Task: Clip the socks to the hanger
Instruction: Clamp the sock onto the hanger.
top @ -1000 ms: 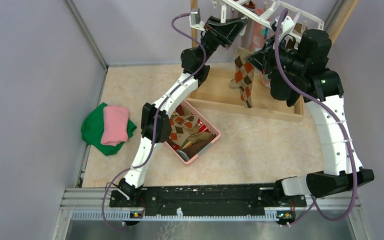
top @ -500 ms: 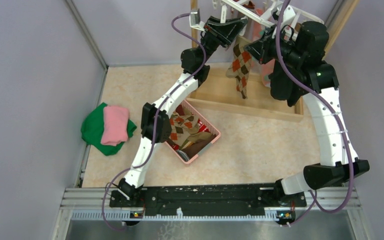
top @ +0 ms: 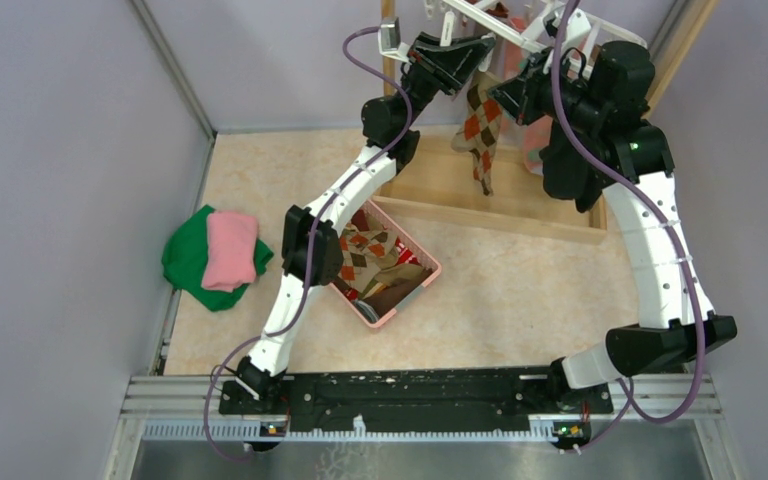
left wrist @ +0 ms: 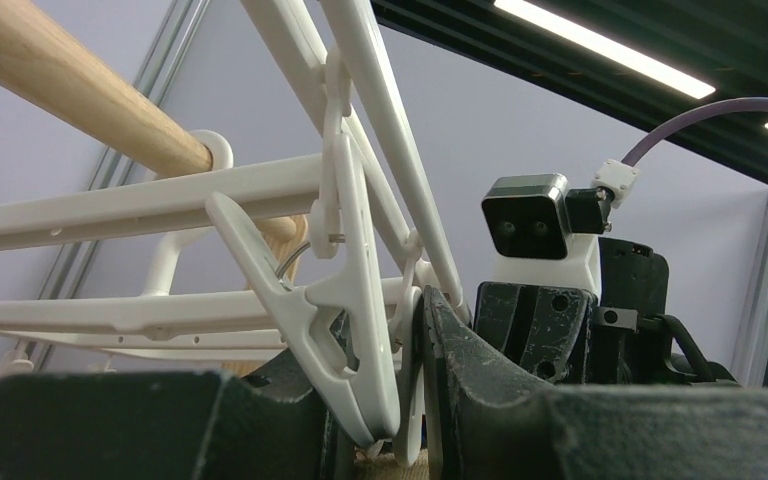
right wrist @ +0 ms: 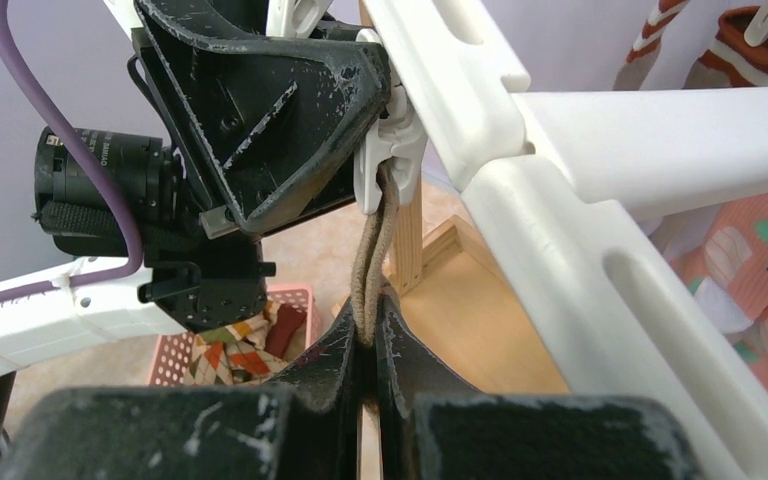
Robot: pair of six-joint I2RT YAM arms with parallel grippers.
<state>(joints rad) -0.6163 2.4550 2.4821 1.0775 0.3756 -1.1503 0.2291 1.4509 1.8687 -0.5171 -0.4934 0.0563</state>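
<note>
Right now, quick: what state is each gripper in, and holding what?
Left gripper: closed on a white clip of the hanger.
Right gripper: shut on the argyle sock, its top edge up at that clip.

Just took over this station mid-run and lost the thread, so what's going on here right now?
The left end effector is squeezing a white clip under the hanger. The right end effector is shut on the cuff of the argyle sock, holding it up so the cuff edge reaches into that clip's mouth. Whether the clip has bitten on the fabric is unclear. More socks wait in the pink basket.
</note>
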